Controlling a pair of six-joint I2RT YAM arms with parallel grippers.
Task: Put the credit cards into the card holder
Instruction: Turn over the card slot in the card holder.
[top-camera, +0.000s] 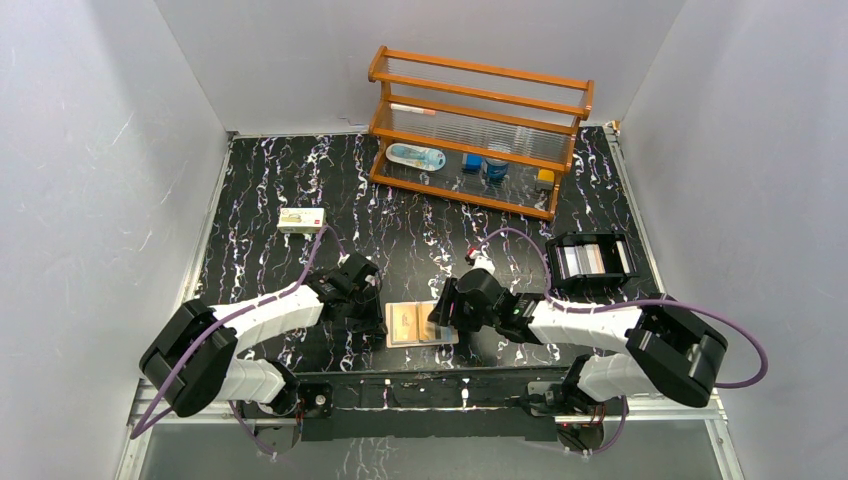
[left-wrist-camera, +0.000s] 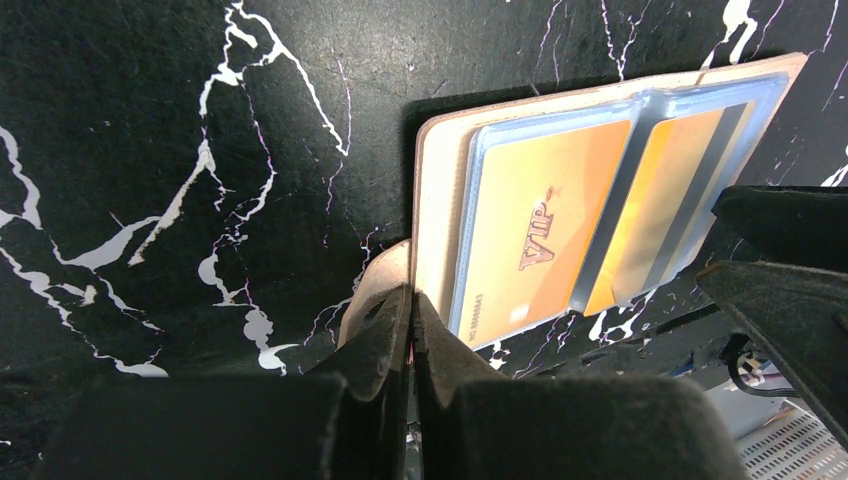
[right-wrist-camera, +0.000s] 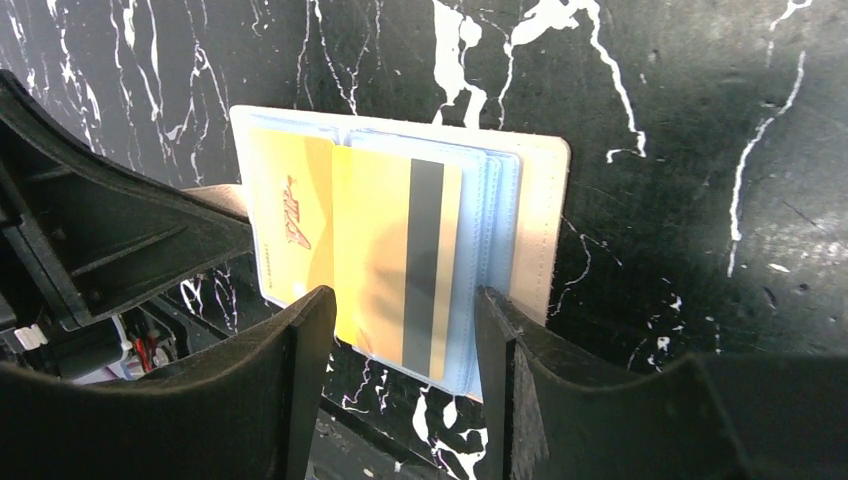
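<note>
Right gripper (right-wrist-camera: 405, 300) first, since it fills the bottom of its own wrist view: its fingers (right-wrist-camera: 300, 360) stand well apart, one on each side of the lower end of the striped card (right-wrist-camera: 395, 260), and I honestly can't tell if they're touching it. That yellow card lies back side up, dark stripe showing, on the right half of the open holder (right-wrist-camera: 545, 230), in a light-blue clear sleeve (right-wrist-camera: 497, 250). Just left of it the VIP card (right-wrist-camera: 290, 220), also yellow, sits face up under a sleeve on the left half. Left gripper (left-wrist-camera: 410, 325) is closed tight at the holder's left edge, where a tan flap (left-wrist-camera: 372, 285) curls up against it; whether the flap's actually pinched, can't tell. From overhead the holder lies flat at bottom centre of the black marbled table (top-camera: 430, 240), between the two grippers. Further out: a small box (top-camera: 302, 219) at centre left, a black tray (top-camera: 590, 260) at right, and a wooden rack (top-camera: 480, 130) at the top by the back wall.
</note>
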